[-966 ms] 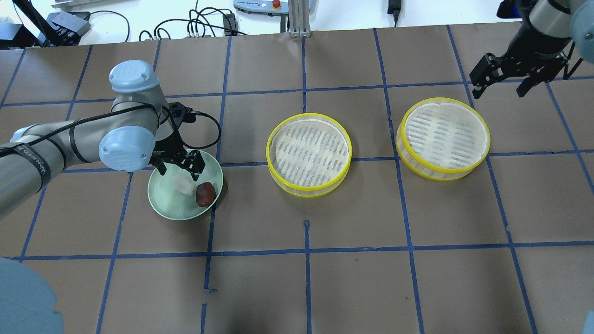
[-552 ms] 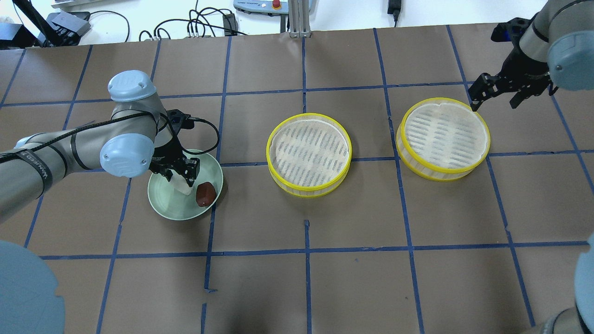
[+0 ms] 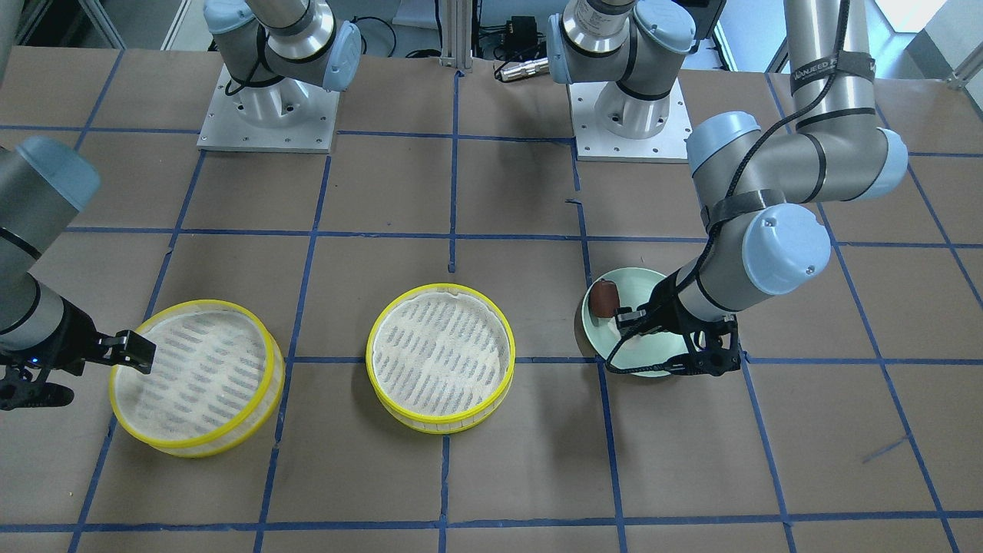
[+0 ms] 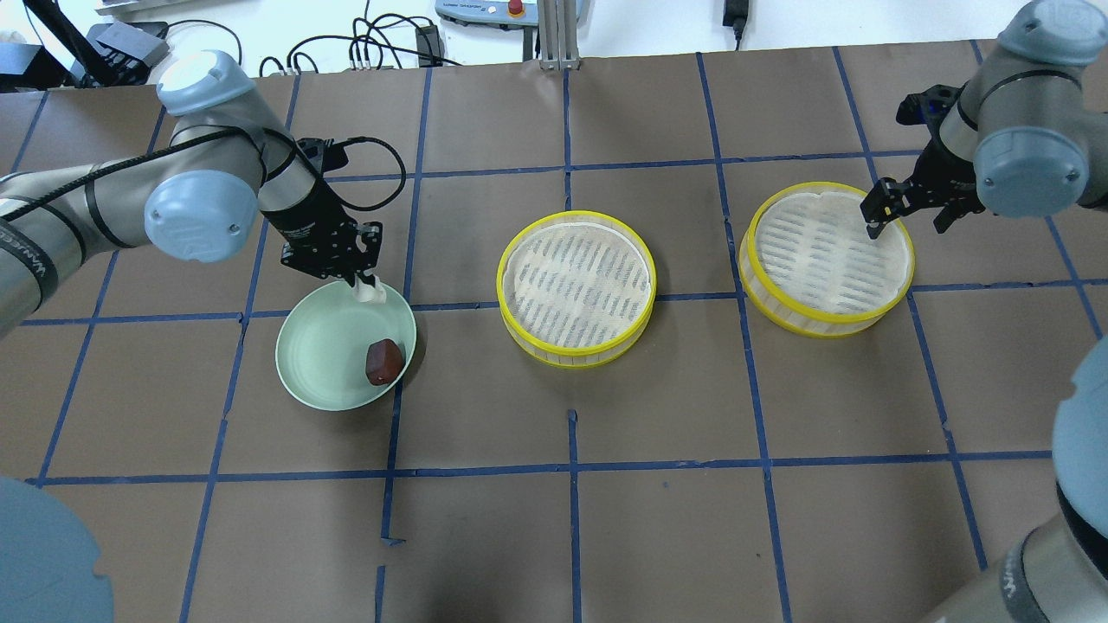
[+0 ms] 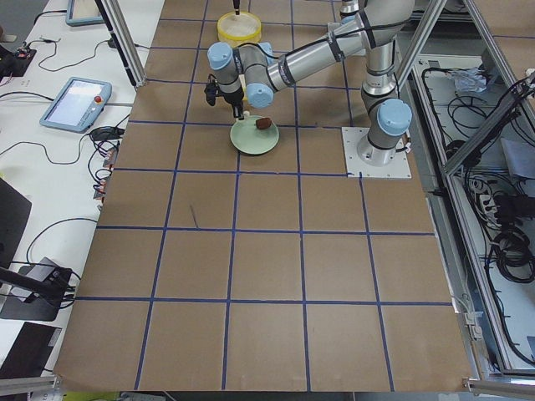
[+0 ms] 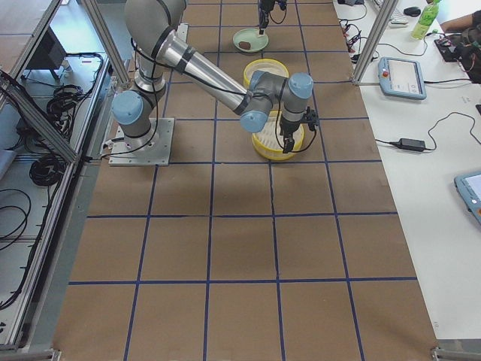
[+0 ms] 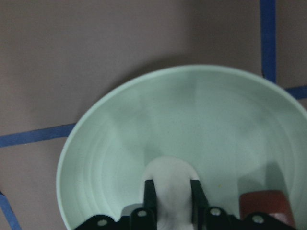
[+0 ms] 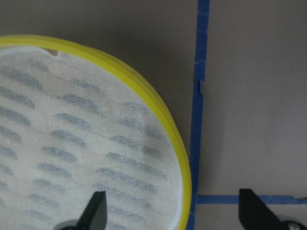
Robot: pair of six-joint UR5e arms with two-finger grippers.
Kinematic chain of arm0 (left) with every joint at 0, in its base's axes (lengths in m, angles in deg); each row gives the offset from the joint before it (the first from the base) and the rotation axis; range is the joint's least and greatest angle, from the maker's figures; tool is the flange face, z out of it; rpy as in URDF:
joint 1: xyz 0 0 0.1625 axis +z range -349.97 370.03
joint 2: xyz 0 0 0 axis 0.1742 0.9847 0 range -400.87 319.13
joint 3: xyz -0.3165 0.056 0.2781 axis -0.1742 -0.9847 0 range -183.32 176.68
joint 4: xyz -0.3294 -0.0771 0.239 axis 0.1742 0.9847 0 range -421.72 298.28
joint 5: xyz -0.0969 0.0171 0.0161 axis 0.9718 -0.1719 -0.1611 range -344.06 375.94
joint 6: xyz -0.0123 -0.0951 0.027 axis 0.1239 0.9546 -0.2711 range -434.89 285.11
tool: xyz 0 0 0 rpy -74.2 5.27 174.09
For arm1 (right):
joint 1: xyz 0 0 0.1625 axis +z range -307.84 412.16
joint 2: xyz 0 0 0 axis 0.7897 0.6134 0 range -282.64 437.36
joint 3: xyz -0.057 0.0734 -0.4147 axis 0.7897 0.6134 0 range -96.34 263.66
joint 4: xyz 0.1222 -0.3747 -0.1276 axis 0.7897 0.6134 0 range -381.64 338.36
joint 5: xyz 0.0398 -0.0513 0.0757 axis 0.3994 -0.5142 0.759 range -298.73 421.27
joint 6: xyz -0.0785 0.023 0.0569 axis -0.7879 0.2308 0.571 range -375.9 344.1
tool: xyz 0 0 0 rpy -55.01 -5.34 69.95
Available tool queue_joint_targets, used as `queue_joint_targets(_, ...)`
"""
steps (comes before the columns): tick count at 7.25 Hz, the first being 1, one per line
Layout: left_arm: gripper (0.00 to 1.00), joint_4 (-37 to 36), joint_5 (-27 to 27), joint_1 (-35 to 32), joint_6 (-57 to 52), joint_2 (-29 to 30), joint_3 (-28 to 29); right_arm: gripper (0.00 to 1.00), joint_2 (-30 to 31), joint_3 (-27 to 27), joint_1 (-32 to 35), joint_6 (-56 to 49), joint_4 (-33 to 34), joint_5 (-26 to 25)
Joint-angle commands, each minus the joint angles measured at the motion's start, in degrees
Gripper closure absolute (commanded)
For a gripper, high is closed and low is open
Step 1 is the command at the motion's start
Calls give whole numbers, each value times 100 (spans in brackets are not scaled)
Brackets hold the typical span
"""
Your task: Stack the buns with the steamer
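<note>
Pale-green plate (image 4: pixel 316 363) at 9 o'clock on the table (image 4: pixel 692 389) from overhead, with the oblong reddish-brown bun (image 4: pixel 384 362) lying at its 3 o'clock. Left gripper (image 4: pixel 362 281) above the plate's 1 o'clock rim, elbow folded, nipped on the white bun (image 4: pixel 372 292). Right gripper (image 4: pixel 905 227) spread wide and empty, astride the 2 o'clock rim of the right steamer (image 4: pixel 818 260).

From the front, white bun largely hidden behind the left arm (image 3: pixel 768 253).

In the left wrist view, smooth and rounded between black fingers (image 7: pixel 150 194), lower part cut off.
</note>
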Motion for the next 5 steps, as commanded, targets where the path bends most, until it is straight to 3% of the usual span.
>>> queue_joint_targets(1, 76, 109, 1954, -328, 2691, 102, 122, 14, -32, -287, -238, 16, 132, 121)
queue_joint_targets(2, 69, -196, 2344, -879, 3531, 294, 200, 38, -67, -305, -238, 7, 132, 175)
queue_joint_targets(3, 47, -1060, 2322, -1320, 4513, 566, 201, 59, -67, -297, -247, 7, 123, 175)
queue_joint_targets(4, 18, -1530, 2330, -1498, 5141, 734, 201, 76, -58, -279, -247, 42, 123, 167)
queue_joint_targets(5, 0, -1518, 2356, -1500, 5252, 735, 201, 91, -67, -279, -247, 60, 123, 166)
